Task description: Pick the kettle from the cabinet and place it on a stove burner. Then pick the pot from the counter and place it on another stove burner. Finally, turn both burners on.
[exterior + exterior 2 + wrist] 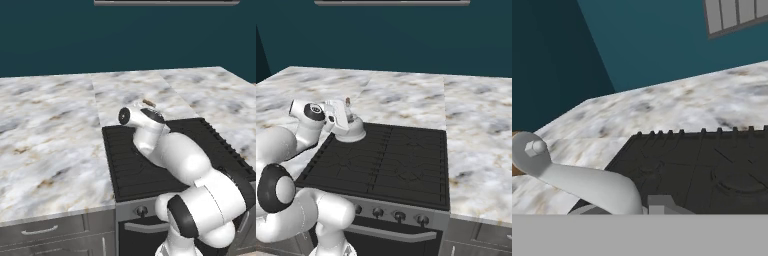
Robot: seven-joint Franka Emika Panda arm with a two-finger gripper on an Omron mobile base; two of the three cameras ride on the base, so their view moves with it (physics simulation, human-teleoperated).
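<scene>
Fingers (pixel 347 106) clamping together on kettle's (pixel 350 131) broad handle; kettle sitting on stove's (pixel 406 165) back-left burner (pixel 358 142); counter (pixel 406 95) lying behind.

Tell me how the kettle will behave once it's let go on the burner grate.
The kettle looks wide-based and squat, so it probably sits steady on the stove burner grate. Its thick handle, held by the shut end effector, may swing. The smooth rounded body could slide if nudged.

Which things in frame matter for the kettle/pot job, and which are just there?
Job:
kettle, at the stove's back left corner
stove burners
knobs
counter
hand, shut on the kettle's handle

Just there:
teal wall
drawer
</scene>
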